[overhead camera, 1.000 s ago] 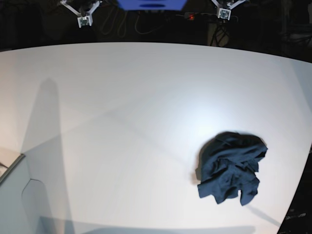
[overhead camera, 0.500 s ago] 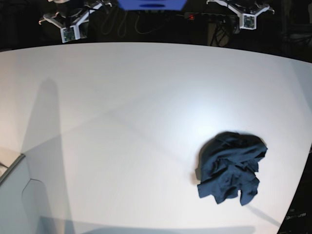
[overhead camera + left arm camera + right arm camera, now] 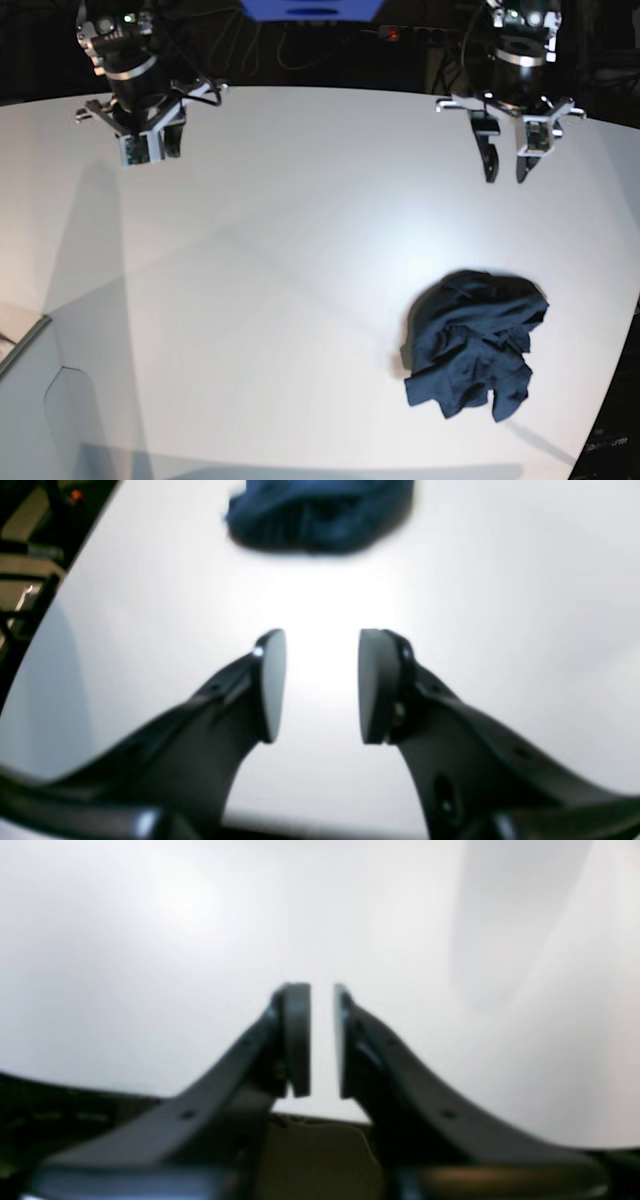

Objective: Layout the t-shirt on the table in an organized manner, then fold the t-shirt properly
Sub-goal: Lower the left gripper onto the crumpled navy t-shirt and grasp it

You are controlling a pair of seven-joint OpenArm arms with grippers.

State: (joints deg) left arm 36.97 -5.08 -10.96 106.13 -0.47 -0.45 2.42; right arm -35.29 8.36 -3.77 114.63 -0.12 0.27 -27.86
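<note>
Two hands above the tabletop, shirt untouched.
Nearest in the base view, the shirt (image 3: 474, 342) lies crumpled in a heap on the tabletop (image 3: 280, 300), toward the near edge on the left arm's side, so laying it out is not yet begun. Farther back, the left hand (image 3: 504, 165) hangs empty, moderately open, apart from the heap, likely placed to reach it. The right hand (image 3: 150, 148) is far across, slightly parted, empty. Only the left wrist view lines the shirt (image 3: 320, 515) up ahead of the pads (image 3: 272, 685); the right wrist view shows just bare tabletop.
</note>
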